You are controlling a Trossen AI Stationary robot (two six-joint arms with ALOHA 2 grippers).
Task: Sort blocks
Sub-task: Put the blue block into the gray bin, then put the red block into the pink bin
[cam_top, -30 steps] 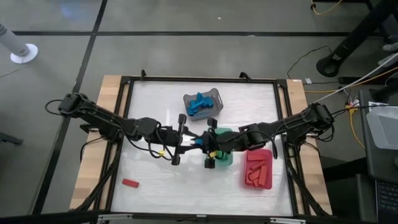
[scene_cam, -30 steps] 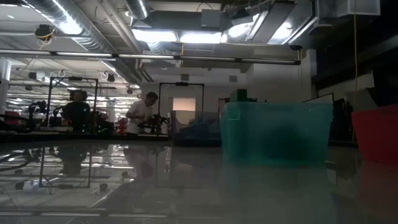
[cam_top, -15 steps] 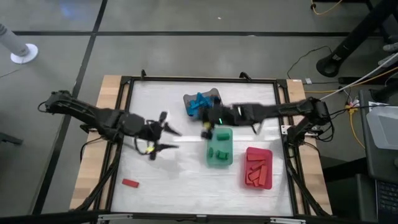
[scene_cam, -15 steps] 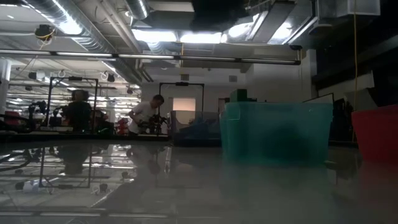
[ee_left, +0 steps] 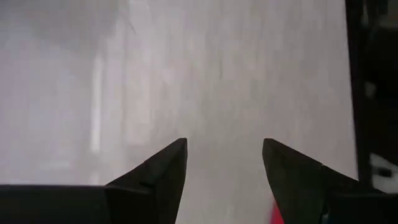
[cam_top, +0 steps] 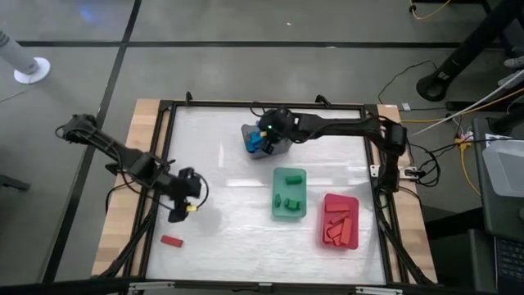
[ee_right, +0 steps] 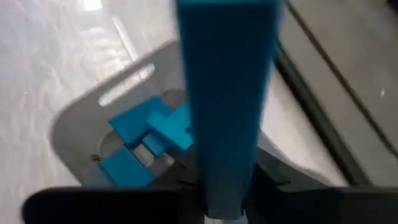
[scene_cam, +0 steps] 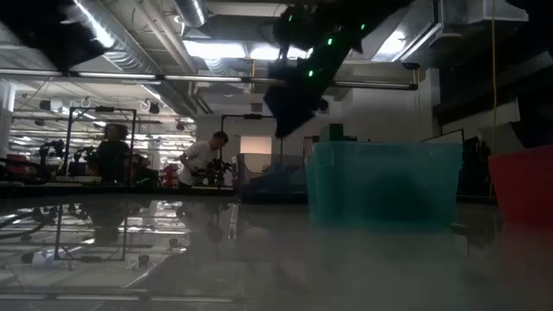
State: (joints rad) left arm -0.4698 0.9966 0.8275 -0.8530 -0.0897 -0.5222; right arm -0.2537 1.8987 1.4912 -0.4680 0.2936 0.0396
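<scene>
My right gripper (cam_top: 266, 133) hangs over the grey slatted basket (cam_top: 278, 131) at the table's far side, shut on a blue bar (ee_right: 225, 81). Several blue blocks (ee_right: 149, 134) lie in the basket below it. The low view shows this gripper (scene_cam: 295, 91) as a dark shape high above the table. My left gripper (cam_top: 176, 213) is open near the table's left side, above bare table, its fingers (ee_left: 163, 167) apart. A red block (cam_top: 171, 242) lies flat on the table just nearer than it. The green tray (cam_top: 289, 194) holds green blocks and the red tray (cam_top: 340, 220) holds red ones. My right gripper pinches the blue bar between its two fingers at one end (ee_right: 224, 171); the bar itself hides the pads. The bar stands crosswise to the fingers and sticks out toward the wrist camera's side. It is lifted clear, above the basket's blue blocks.
The green tray (scene_cam: 384, 181) and red tray (scene_cam: 523, 186) stand right of the table's middle, toward the near side. A dark frame (cam_top: 164, 164) runs round the table top. Bare table lies between the left gripper and the trays. People stand in the room beyond.
Both grippers stood together at the table's middle beside the green tray. My right gripper has swung toward the far edge, carrying the blue bar over the grey basket. My left gripper has drawn back toward the table's left and near side, closer to the red block.
</scene>
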